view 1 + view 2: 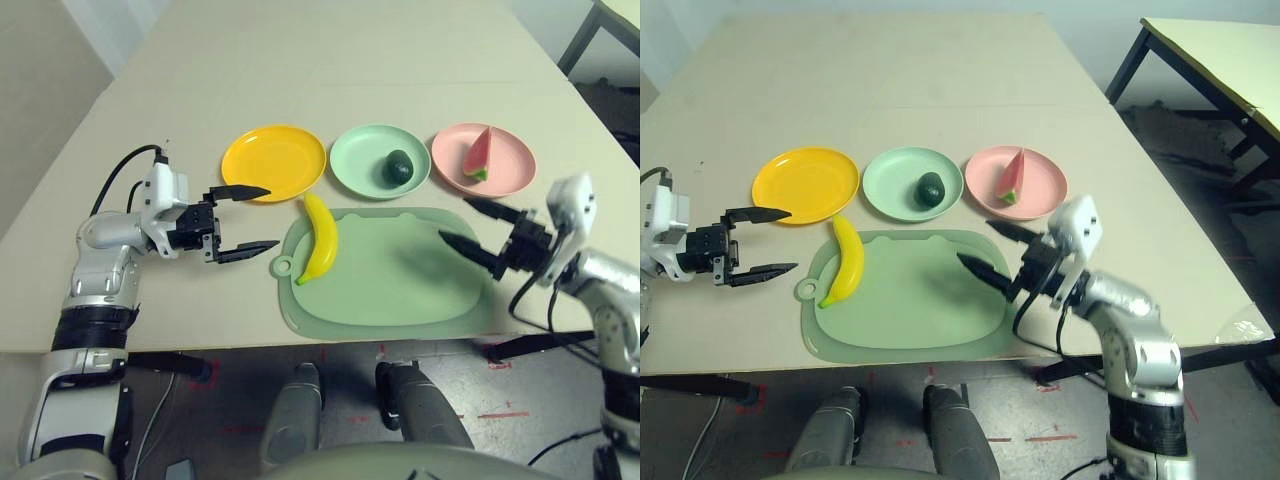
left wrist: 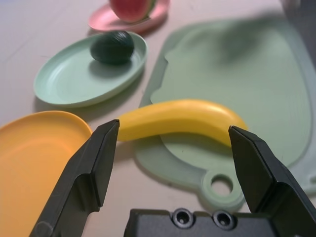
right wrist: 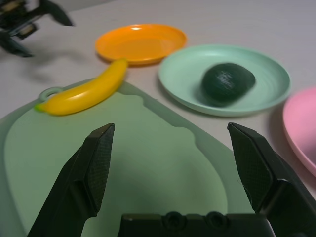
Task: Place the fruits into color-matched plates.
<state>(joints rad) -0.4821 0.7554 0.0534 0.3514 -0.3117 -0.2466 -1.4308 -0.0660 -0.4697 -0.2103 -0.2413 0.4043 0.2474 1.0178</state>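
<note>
A yellow banana [image 1: 320, 238] lies on the left edge of the pale green cutting mat [image 1: 400, 275], just below the yellow-orange plate [image 1: 273, 161]. The dark green avocado [image 1: 398, 168] rests in the mint green plate [image 1: 362, 152]. The watermelon wedge [image 1: 479, 155] stands in the pink plate [image 1: 510, 155]. My left gripper [image 1: 252, 217] is open, left of the banana and level with it, holding nothing. My right gripper [image 1: 468, 223] hovers open over the mat's right end, below the pink plate, also with nothing in it.
The three plates sit in a row behind the mat. The table's front edge runs just below the mat. A second table [image 1: 1230, 60] stands off to the right, beyond a gap of floor.
</note>
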